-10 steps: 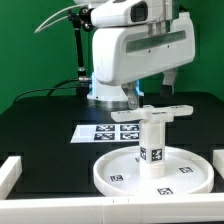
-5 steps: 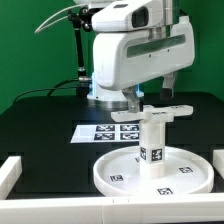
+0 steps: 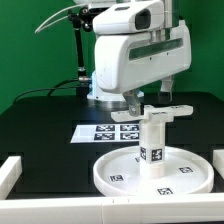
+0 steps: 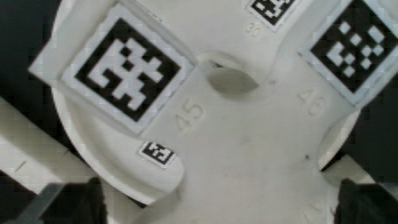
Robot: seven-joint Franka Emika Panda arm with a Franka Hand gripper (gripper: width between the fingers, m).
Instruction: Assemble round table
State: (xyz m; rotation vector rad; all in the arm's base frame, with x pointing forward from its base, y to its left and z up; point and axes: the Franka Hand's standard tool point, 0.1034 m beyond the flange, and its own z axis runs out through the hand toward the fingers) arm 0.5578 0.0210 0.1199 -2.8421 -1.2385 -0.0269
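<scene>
Fig. 1. Stacked parts beneath the pincer (image 3: 150, 95).
The disc (image 3: 105, 172) lies lowest below the pincer; 1 post (image 3: 151, 135) stands on it, bearing the cross foot piece (image 3: 160, 112) just under the pincer, whose 2 fingers are spread wide, holding nothing. Risk: an off-centre descent could nudge the cross foot piece and tip the post.

the short white cylindrical post (image 3: 152, 135) stands upright on the large white round rimmed plastic disc (image 3: 112, 168); the white cross-shaped foot piece (image 3: 168, 110) sits atop the post; the marker board (image 3: 100, 131) lies behind the disc.
</scene>
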